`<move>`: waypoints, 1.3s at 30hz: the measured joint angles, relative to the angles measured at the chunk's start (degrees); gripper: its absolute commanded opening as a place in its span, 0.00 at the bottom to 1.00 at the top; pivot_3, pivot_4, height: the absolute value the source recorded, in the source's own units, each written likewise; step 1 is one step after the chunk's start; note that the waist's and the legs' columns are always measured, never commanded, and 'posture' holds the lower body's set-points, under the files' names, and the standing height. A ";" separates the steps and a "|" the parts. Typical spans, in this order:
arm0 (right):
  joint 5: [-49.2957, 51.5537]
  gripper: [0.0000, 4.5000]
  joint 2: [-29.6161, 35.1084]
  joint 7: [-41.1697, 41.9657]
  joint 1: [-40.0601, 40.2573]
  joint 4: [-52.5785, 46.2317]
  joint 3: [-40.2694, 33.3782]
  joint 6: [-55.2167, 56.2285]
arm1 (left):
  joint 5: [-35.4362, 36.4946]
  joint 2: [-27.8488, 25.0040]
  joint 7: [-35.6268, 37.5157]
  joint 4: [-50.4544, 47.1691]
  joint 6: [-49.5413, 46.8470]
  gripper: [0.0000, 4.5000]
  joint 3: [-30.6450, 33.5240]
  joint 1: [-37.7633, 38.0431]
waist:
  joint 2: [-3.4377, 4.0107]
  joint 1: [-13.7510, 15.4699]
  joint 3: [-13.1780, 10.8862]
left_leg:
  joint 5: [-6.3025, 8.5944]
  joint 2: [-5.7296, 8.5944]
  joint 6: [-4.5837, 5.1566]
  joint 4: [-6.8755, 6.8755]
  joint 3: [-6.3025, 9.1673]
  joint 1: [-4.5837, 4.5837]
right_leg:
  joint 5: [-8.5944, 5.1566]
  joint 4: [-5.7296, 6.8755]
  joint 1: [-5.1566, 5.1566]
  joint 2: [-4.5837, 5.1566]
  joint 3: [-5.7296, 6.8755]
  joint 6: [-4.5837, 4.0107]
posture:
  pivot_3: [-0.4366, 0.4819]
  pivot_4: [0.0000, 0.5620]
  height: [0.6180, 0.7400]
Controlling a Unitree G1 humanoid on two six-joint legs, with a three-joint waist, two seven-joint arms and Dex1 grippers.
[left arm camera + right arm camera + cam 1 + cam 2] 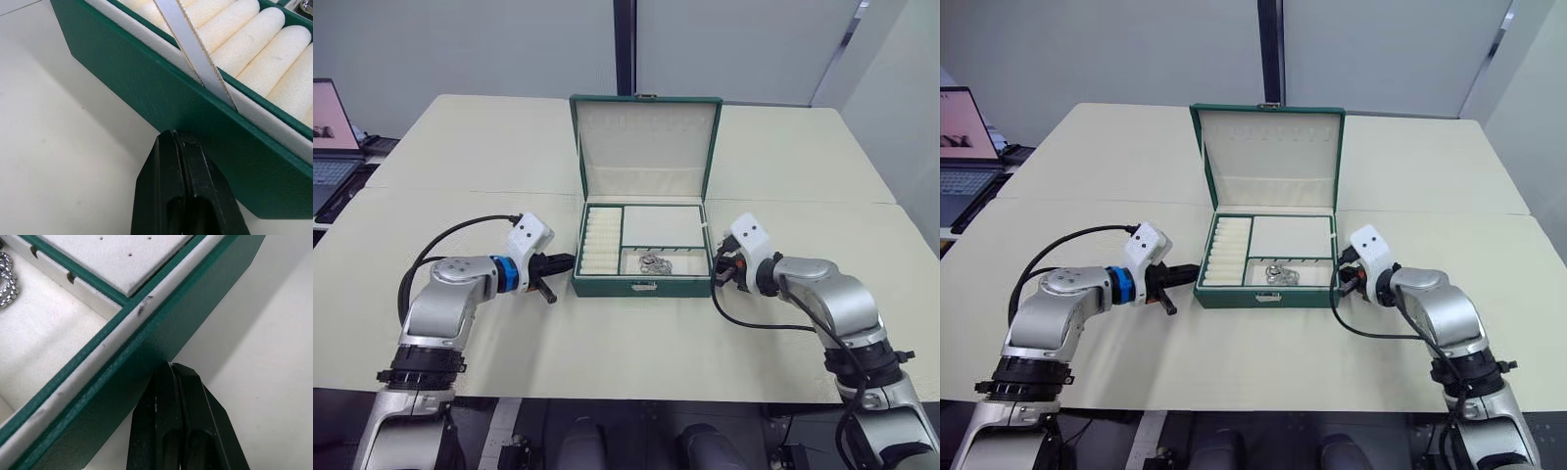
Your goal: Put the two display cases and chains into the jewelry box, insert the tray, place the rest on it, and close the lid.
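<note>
The dark green jewelry box stands open mid-table, its lid upright behind it. The tray sits inside the box, ring-roll strip on its left. A small silver cluster of links and rings, the rest, lies in the tray's front right compartment. The two display cases and the chains are hidden. My left gripper is shut and empty, tips against the box's left wall. My right gripper is shut and empty, tips touching the box's right wall.
A white ribbon stay runs from the lid down to the box's left side. An open laptop sits on a side desk at far left. The cream table stretches wide on both sides of the box.
</note>
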State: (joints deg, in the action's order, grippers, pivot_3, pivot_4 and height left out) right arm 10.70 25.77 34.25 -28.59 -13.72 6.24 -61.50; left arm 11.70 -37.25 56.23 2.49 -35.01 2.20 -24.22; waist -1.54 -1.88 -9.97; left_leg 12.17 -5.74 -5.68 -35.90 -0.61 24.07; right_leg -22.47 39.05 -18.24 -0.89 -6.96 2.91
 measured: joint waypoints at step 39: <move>6.34 0.00 12.00 4.45 -14.26 10.19 -7.06 5.62 | 31.27 -26.41 15.85 -12.82 -18.39 0.00 29.22 8.59 | 0.08 -0.57 -0.17 | 0.12 0.02 0.20 0.08 -0.03 -0.14 | -0.01 -0.06 -0.02 0.03 -0.02 0.01 | 0.48 0.27 1.00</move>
State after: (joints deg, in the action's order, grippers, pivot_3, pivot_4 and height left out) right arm 17.04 37.77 38.70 -42.85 -3.54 -0.81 -55.88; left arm 42.97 -63.66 72.08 -10.33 -53.40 31.42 -15.63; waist -1.46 -2.45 -10.14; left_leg 12.29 -5.72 -5.48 -35.81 -0.65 23.93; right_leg -22.48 38.99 -18.26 -0.85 -6.98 2.91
